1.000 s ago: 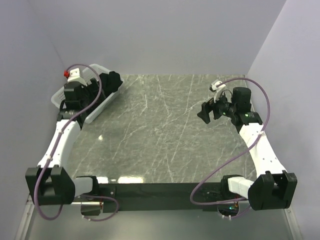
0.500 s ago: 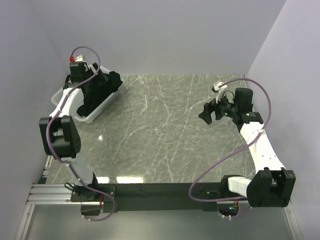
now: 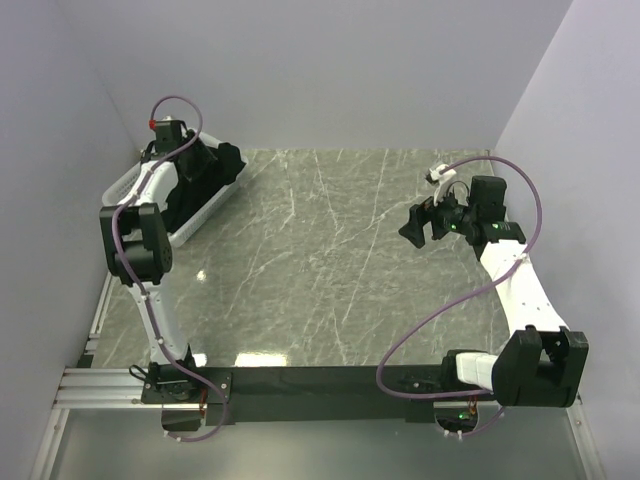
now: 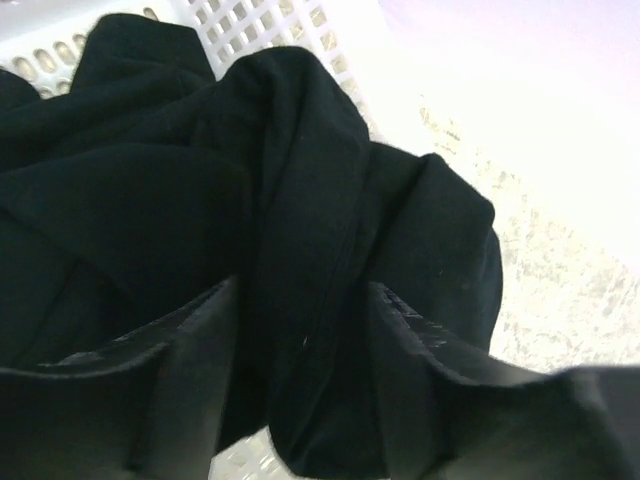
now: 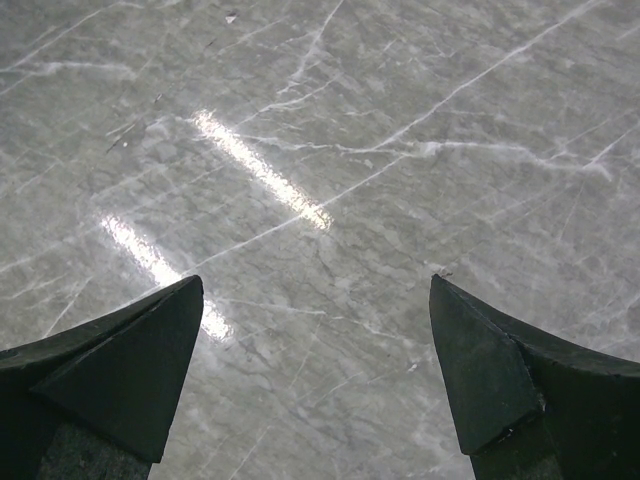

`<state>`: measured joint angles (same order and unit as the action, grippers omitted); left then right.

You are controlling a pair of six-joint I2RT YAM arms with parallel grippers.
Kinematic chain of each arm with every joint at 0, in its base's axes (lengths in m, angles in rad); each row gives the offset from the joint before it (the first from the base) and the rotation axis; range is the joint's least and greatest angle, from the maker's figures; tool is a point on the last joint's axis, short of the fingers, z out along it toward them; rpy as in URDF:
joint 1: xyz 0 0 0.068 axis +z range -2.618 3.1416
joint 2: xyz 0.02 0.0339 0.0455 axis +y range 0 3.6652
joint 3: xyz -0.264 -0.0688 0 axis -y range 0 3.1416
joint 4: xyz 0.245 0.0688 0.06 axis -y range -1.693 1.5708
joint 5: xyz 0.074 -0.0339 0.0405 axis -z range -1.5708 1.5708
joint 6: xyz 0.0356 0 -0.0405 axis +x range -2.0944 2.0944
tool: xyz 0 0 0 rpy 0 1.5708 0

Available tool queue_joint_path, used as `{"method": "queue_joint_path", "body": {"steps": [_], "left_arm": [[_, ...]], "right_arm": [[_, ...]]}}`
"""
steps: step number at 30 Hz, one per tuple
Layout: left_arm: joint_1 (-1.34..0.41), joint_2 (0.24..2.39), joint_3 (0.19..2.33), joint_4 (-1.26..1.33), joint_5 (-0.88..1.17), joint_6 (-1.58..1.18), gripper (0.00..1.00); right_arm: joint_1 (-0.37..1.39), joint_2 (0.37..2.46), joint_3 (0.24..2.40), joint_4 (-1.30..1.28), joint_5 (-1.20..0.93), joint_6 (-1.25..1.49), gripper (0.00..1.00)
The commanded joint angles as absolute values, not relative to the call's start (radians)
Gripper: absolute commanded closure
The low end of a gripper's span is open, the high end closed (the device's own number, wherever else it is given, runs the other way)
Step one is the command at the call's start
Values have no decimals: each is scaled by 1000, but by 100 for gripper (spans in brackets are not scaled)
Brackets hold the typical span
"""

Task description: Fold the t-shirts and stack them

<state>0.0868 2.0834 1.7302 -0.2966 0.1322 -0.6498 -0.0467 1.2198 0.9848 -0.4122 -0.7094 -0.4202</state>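
1. T-shirts (image 4: 300,200) heaped in basket (image 4: 262,22), table's (image 3: 330,260) far left corner.
2. Left end effector (image 4: 300,300) right on them, astride a cloth ridge; not clenched; closing or not, cannot tell.
3. Right end effector (image 5: 315,287) released, empty, well apart.

Top view sits high behind the arm bases and looks down and forward over the whole tabletop (image 3: 330,260) to the far wall. The left wrist view is pressed in very close over the t-shirts (image 4: 300,200) in the basket (image 4: 260,25) at the tabletop's far left corner, the left gripper (image 4: 300,310) along its bottom edge; top view shares that corner. The right wrist view looks down from a little higher on bare tabletop near the middle, the right gripper (image 5: 315,300) in its lower corners, a patch top view also covers.
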Motion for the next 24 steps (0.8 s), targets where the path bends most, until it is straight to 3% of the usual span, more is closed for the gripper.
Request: {"method": "queue_joint_path", "body": {"steps": [1,8,10,18,24], "left_arm": [[69,2103,1809,-310,115,-672,45],[64,2068,1784,-244,136,-675,93],[64,2034,1773,-198,163,-666,98],[55,1833,1694,43,279,-670,100],[31,1769,1753,179,383,-745,100]], "right_arm": [[-58,1223,999,-382,-735,-408,0],[-64,1223,1002,-377,-745,-393,0],[-66,1218,1002,-374,-745,-390,0],[-69,1204,1011,-379,-750,-387,0],[-74,1201,1022,-374,-758,-380,1]]}}
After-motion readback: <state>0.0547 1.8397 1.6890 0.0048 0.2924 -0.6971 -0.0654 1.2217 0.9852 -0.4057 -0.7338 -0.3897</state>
